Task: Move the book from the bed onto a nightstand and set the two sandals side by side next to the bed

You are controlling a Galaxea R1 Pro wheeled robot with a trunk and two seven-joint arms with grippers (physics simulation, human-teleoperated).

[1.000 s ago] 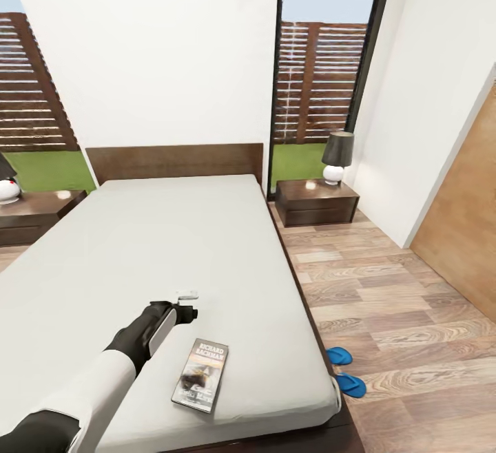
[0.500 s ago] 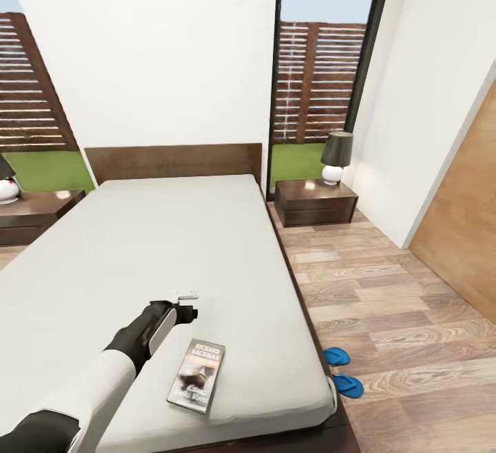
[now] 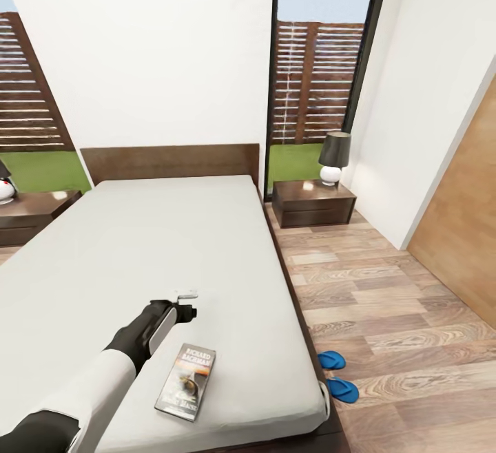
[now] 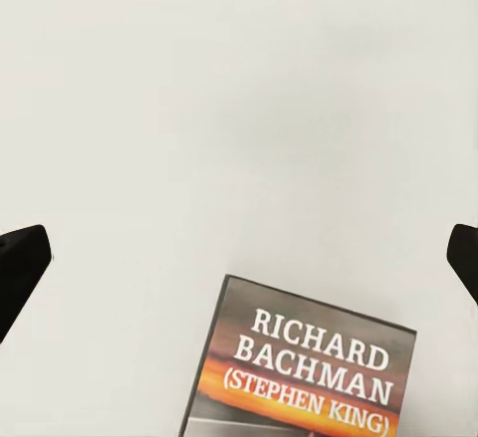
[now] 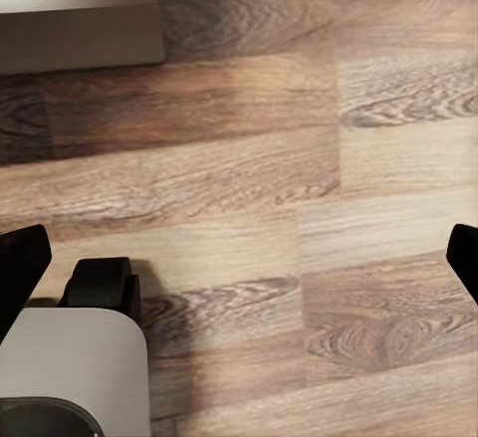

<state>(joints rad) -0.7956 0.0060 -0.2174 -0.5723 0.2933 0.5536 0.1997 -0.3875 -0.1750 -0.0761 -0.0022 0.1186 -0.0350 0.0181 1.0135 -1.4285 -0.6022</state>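
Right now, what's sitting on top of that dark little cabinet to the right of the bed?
On the nightstand stands a lamp with a dark shade and a round white base. The rest of its top looks bare; the spot behind the lamp base is hidden.

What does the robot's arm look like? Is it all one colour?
No. In the head view the left arm is a white sleeve section between black parts, with a black-and-white wrist and a small white-tipped left gripper. In the wrist view its fingers are plain black.
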